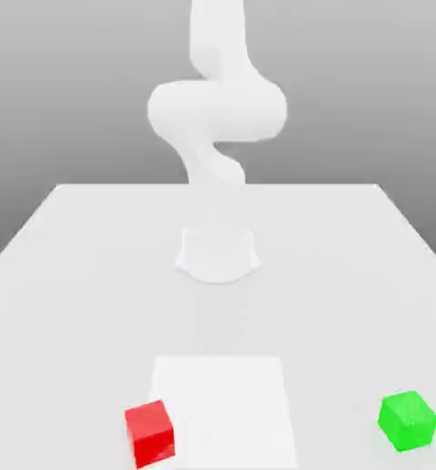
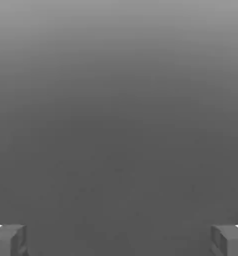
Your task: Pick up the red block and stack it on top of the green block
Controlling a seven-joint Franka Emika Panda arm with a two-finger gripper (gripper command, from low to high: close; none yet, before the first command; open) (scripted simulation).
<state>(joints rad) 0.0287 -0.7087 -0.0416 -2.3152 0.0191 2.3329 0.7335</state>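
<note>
The red block (image 1: 150,431) rests on the white table (image 1: 74,275) near its front edge, toward the exterior view's left. The green block (image 1: 408,420) sits on the same table near the front edge, far toward the exterior view's right, well apart from the red one. In the hand view my gripper (image 2: 119,242) stands open, its two grey fingertips (image 2: 8,240) far apart with only plain grey background between them. Nothing is held.
The white arm (image 1: 217,110) rises from its round base (image 1: 218,252) at the middle of the table, behind both blocks. A brighter white square patch (image 1: 223,408) lies flat on the table just beside the red block.
</note>
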